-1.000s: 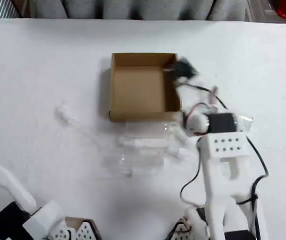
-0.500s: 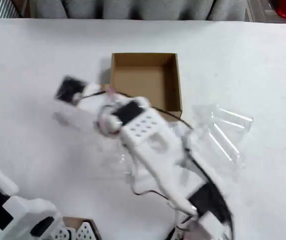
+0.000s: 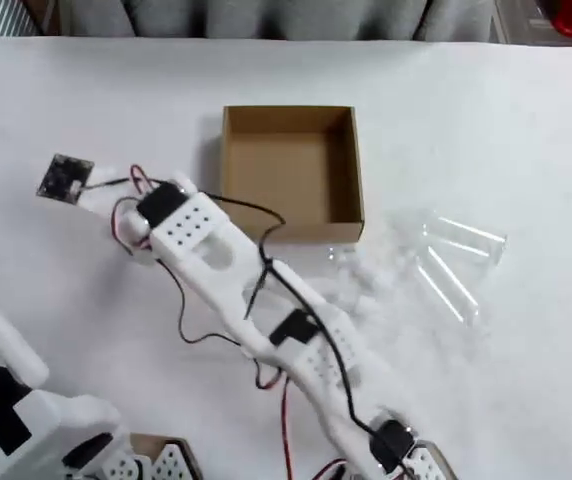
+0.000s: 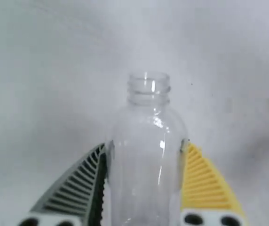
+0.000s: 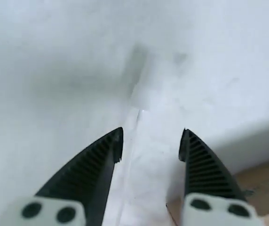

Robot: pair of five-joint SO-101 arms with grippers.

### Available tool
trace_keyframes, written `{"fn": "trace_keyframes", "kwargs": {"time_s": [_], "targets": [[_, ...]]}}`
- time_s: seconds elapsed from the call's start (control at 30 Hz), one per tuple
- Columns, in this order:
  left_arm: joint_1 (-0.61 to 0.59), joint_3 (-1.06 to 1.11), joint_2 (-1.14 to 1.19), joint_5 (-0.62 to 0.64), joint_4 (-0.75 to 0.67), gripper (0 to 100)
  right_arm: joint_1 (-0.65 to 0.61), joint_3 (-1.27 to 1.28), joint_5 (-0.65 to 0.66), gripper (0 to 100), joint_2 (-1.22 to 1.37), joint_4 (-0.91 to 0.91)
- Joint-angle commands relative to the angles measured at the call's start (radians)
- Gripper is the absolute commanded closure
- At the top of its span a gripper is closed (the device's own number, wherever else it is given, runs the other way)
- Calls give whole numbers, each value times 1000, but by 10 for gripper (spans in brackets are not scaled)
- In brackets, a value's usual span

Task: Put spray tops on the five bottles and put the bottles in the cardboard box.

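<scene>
Spray top (image 5: 140, 106), judged to be the pale, slender piece lying flat on the white tabletop (image 3: 526, 120), with the right claw (image 5: 151, 133) poised over it. The jaws are spread wide and grip nothing. The piece lies in the gap between them and runs on past the tips. Its long axis follows the claw's own line of reach, roughly parallel to the jaws, so a closing stroke would probably pinch it across its narrow width. White on white leaves its outline faint, and which end carries the nozzle cannot be told.

In the high view the right arm (image 3: 266, 300) stretches diagonally across the tabletop, its wrist just beside the left wall of the cardboard box (image 3: 286, 175), which holds no bottles. This arm is plainly the nearer one to the piece.

The left claw (image 4: 145, 146) is clamped on a clear bottle (image 4: 147, 117), one ribbed finger on each flank. The bottle's uncapped neck points away from the claw, ready to receive a top. The left arm (image 3: 6, 400) sits at the near left corner.

Loose bottles (image 3: 456, 262) lie on their sides to the right of the box, well apart from both claws. Their number cannot be read.
</scene>
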Motion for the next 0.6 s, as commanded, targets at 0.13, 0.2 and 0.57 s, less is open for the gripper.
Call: {"fn": "trace_keyframes", "kwargs": {"time_s": [0.13,0.2,0.57], "targets": [[22,-64,-12,14,20,979,13,-384,-95,822,154,99],[19,-64,-12,14,20,979,18,-414,-94,822,206,93],[41,-66,-12,14,21,980,38,-634,-126,822,426,5]]}}
